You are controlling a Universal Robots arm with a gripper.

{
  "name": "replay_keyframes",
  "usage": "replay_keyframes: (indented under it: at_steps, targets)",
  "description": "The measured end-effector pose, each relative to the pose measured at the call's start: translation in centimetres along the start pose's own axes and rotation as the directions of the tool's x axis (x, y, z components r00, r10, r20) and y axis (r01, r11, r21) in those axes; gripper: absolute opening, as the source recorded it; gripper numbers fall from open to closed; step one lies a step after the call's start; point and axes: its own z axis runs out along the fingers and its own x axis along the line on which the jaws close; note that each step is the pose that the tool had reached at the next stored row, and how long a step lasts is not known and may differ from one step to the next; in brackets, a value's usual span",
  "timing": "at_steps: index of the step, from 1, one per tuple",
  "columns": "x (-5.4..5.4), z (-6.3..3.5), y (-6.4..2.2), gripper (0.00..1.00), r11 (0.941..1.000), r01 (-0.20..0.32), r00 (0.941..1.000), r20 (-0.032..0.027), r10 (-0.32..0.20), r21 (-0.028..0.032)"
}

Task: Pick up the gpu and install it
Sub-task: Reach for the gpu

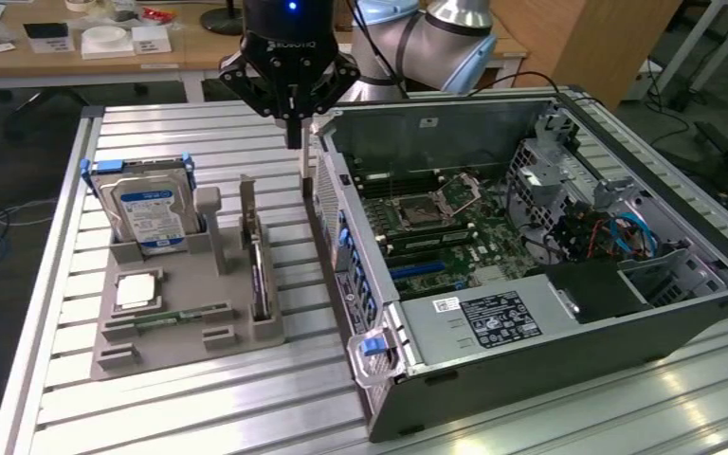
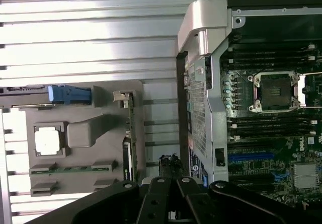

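as the arm reached straight down from above, its black gripper hung over the strip of slatted table between the grey tray and the open computer case, close to the case's far corner. its fingers were drawn together to a narrow point and held nothing. in the wrist view the gripper sat over that same strip.

the gpu stood on its long edge in a slot at the side of the tray nearest the case, apart from the gripper. its long axis ran along the tray, roughly parallel to the case wall, and its metal bracket rose upright at the far end. the wrist view showed the gpu edge-on as a thin dark strip.
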Motion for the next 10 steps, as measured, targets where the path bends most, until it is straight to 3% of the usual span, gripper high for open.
replay_keyframes:
  at_steps: [10]
  targets:
    - [1.1, 0.01, -0.11, 0.11, 1.0000, 0.000, 1.0000, 0.0000, 0.000, 0.0000]
